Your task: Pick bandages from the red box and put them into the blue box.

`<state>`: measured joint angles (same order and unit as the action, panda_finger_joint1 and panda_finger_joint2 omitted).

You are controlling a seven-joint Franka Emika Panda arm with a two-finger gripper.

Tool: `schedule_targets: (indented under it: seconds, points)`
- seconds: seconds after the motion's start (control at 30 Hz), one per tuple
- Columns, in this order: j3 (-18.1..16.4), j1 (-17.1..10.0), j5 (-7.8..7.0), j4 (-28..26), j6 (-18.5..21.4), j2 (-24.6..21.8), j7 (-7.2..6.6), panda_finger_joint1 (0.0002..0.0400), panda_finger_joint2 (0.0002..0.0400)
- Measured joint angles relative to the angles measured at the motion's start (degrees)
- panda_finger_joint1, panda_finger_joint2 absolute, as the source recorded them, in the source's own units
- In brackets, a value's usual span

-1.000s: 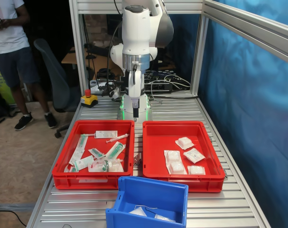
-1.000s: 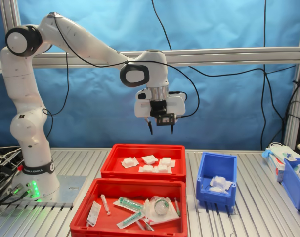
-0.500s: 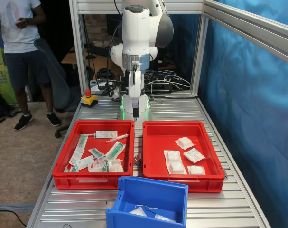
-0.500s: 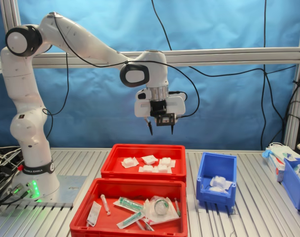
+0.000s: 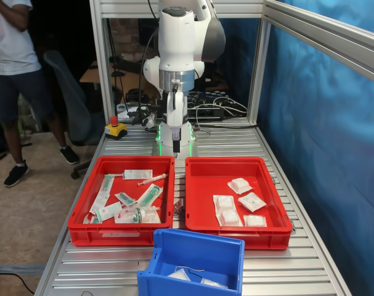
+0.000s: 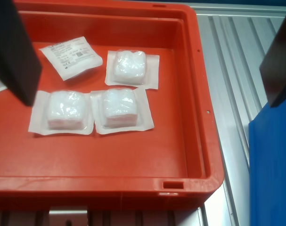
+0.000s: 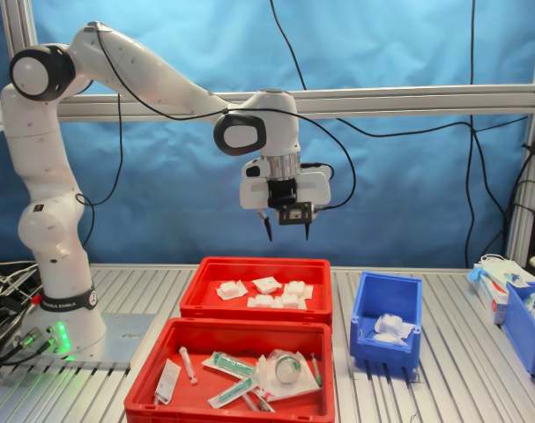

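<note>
Second exterior view shows the tool (image 7: pixel 286 231) high in the middle, wide and holding nothing. Below it, the bandages (image 7: pixel 265 293) lie in the red box (image 7: pixel 255 307). Two packets touch, so it might grab both. The blue box (image 7: pixel 386 328) waits lower right.

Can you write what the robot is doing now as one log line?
gripper: open, empty, high over red box | bandages: in red box | blue box: some packets inside
</note>
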<state>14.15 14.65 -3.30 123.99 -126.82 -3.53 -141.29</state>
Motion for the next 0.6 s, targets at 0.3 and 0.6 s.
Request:
schedule_targets:
  seconds: [0.3,0.6]
  points:
    - [0.00,0.00,0.00,0.48,0.00,0.00,0.00,0.0400,0.0400]
    - [-0.40,0.00,0.00,3.56,-0.02,-0.01,0.00,0.0400,0.0400]
